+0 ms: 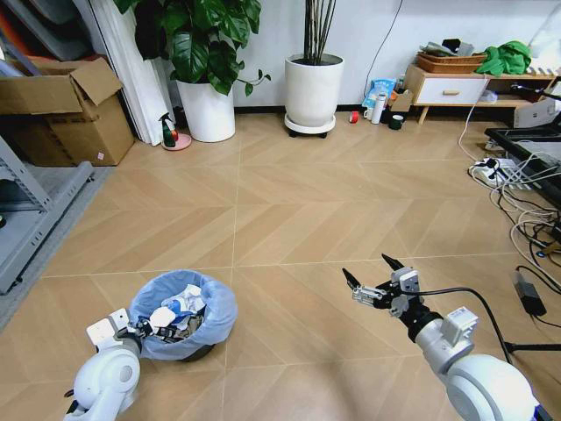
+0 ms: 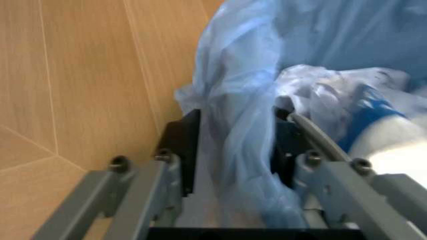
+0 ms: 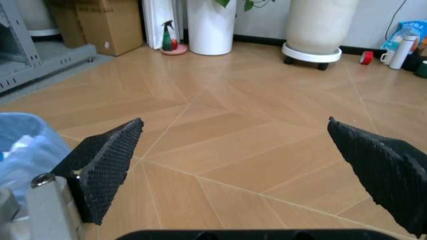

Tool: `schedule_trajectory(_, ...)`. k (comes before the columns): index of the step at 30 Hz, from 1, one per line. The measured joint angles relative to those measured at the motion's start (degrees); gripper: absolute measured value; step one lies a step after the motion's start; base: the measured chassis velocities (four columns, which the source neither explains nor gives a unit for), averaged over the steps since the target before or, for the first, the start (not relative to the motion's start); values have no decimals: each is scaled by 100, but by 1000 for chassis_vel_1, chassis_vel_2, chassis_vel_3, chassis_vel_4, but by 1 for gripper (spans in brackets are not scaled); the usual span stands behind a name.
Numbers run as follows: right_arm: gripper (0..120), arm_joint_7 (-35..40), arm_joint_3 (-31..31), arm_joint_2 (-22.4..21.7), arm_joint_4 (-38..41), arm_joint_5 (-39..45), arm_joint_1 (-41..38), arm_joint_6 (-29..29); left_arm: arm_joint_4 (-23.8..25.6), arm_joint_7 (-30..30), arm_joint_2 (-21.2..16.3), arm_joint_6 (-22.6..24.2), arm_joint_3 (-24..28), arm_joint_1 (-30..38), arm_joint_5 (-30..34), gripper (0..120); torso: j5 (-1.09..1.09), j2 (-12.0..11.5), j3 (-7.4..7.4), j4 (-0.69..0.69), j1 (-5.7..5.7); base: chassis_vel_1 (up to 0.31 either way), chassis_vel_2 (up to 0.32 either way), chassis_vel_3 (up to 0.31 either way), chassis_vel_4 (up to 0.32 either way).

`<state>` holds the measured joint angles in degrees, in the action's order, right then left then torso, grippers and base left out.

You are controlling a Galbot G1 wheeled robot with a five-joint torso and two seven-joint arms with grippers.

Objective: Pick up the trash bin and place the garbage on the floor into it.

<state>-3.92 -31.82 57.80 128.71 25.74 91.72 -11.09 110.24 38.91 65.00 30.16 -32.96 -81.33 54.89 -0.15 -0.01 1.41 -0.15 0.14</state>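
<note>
Around the bag-lined rim of the trash bin (image 1: 184,314), the left gripper (image 1: 156,332) opens as the bin stands on the floor (image 1: 289,219). Garbage (image 1: 180,309), white wads and a blue-white packet, fills the bin. Well apart from the bin, the right gripper (image 1: 370,274) hovers over bare floor, spread wide.

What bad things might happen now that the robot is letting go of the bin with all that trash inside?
The left gripper opens around the trash bin's rim and thin blue bag, so the bag might tear or the bin might slip. It is at one side, so the bin might tip. The garbage sits piled near the top, so pieces might spill onto the floor. The right gripper hangs open well apart from the bin.
</note>
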Motion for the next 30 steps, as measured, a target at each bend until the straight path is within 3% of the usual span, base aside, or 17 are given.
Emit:
schedule_trajectory(13, 100, 1, -27, 68, 47, 7, 12, -2, 650, 108, -86, -205, -99, -153, -104, 86, 2, 0, 0, 1, 0, 0, 0, 0, 0)
schedule_trajectory(16, 100, 20, -88, 96, 84, 11, 23, -20, 780, -72, -107, -325, -187, -232, -305, 95, 3, 0, -1, 1, 0, 0, 0, 0, 0)
schedule_trajectory(20, 100, 68, -171, 157, 117, 25, 27, -30, 942, -204, -117, -534, -231, -331, -512, 100, 3, 0, -1, 1, 0, 0, 0, 0, 0)
schedule_trajectory(23, 100, 288, -326, 339, 180, 36, 72, -73, 1099, -913, -41, -1078, -328, -496, -1278, 100, 4, 0, -1, 1, 0, 0, 0, 0, 0)
schedule_trajectory(24, 100, 288, -326, 339, 180, 36, 72, -73, 1099, -913, -41, -1078, -328, -496, -1278, 100, 4, 0, -1, 1, 0, 0, 0, 0, 0)
schedule_trajectory(26, 100, 512, -506, 521, 245, 38, 185, -136, 1249, -1552, 85, -1425, -431, -662, -2051, 100, 3, 0, -1, 1, 0, 0, 0, 0, 0)
schedule_trajectory(29, 100, 707, -899, 801, 331, 19, 394, -219, 1511, -2309, 366, -1642, -595, -893, -2804, 100, 4, 0, -1, 0, 0, 0, 0, 0, 0)
schedule_trajectory(30, 100, 707, -899, 801, 331, 19, 394, -219, 1511, -2309, 366, -1642, -595, -893, -2804, 100, 4, 0, -1, 0, 0, 0, 0, 0, 0)
